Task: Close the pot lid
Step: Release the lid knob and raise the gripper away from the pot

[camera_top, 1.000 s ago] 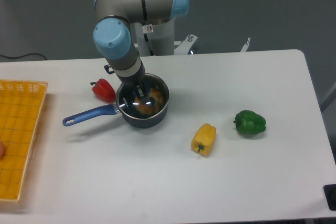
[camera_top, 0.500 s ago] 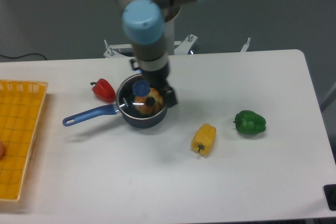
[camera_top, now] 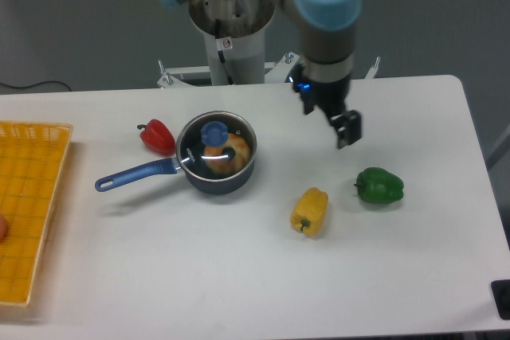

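The dark blue pot [camera_top: 209, 180] stands left of the table's middle, its long blue handle [camera_top: 131, 174] pointing to the lower left. The clear glass lid [camera_top: 236, 130] rests on the pot's rim, its blue knob [camera_top: 213, 131] up. Something orange shows through the glass. My gripper [camera_top: 341, 128] hangs well to the right of the pot, above the table and apart from the lid. Its fingers stand open with nothing between them.
A red pepper [camera_top: 158, 136] lies just left of the pot. A yellow pepper [camera_top: 310, 211] and a green pepper [camera_top: 379, 185] lie to the right, the green one just below the gripper. A yellow basket [camera_top: 28, 205] sits at the left edge. The arm's base [camera_top: 235, 45] stands behind.
The gripper has let go of the lid's knob and swung from over the pot to the right. The lid stays on the pot.
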Motion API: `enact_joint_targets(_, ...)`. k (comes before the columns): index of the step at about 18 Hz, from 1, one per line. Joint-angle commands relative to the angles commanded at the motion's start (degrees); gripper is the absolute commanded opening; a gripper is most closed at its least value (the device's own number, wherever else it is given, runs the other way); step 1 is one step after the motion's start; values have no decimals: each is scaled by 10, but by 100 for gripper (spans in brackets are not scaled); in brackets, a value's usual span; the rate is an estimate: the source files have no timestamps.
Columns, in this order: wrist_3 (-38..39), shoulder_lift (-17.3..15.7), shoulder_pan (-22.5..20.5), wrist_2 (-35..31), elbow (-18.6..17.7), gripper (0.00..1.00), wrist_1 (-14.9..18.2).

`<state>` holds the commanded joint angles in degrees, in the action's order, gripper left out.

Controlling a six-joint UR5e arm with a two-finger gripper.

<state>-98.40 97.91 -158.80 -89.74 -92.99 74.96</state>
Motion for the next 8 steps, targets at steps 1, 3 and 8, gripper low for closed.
enact_joint_targets(1, -32, 0, -17, 8, 0, 100, 4)
enact_joint_targets(3, -86, 0, -45, 19, -2, 100, 9)
enact_joint_targets(8, -154, -6, -84, 22, -11, 100, 26)
